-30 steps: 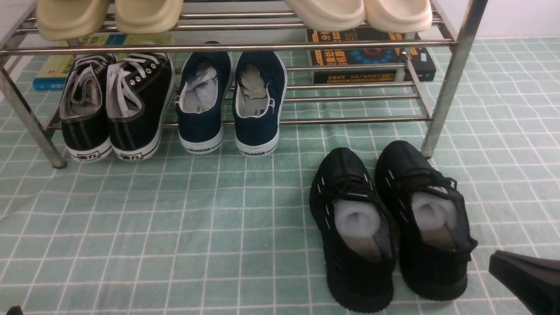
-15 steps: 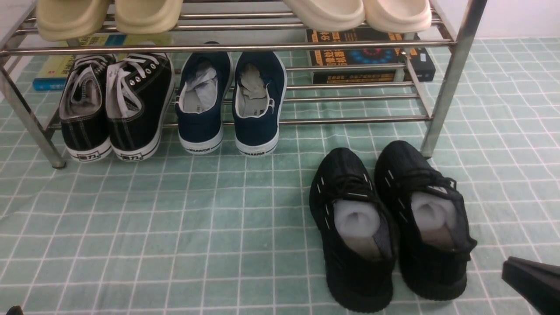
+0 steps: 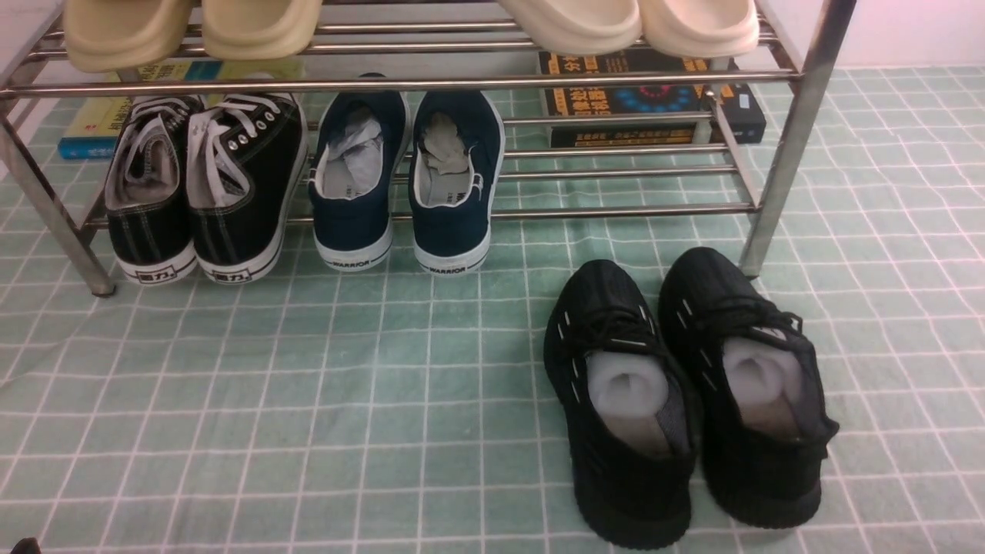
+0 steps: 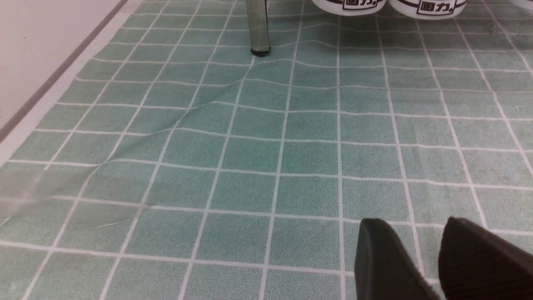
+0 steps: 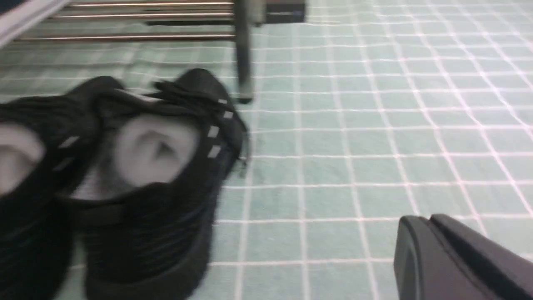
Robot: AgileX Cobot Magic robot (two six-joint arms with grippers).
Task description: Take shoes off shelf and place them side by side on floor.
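Both black knit shoes stand side by side on the pale green grid floor (image 3: pixel 308 400), toes toward the shelf (image 3: pixel 785 138): the left shoe (image 3: pixel 623 400) and the right shoe (image 3: pixel 742 385), grey-white stuffing showing in each. The right wrist view shows them blurred, the nearer shoe (image 5: pixel 158 175) well apart from my right gripper (image 5: pixel 420 221), which is shut on nothing. My left gripper (image 4: pixel 412 223) hangs open over bare floor, far from the shoes. In the front view only a dark sliver of the left arm (image 3: pixel 23 546) shows; the right gripper is out of that frame.
On the lower tier sit black canvas sneakers (image 3: pixel 204 185) and navy slip-ons (image 3: pixel 404 177). Beige slippers (image 3: pixel 192 27) and cream slippers (image 3: pixel 627 23) rest on the top tier. Books (image 3: pixel 646 104) lie behind the rack. A rack leg (image 3: pixel 762 231) stands just beyond the right shoe.
My right gripper has drawn back toward the lower right and left the front view. The shoes have stayed where they were.
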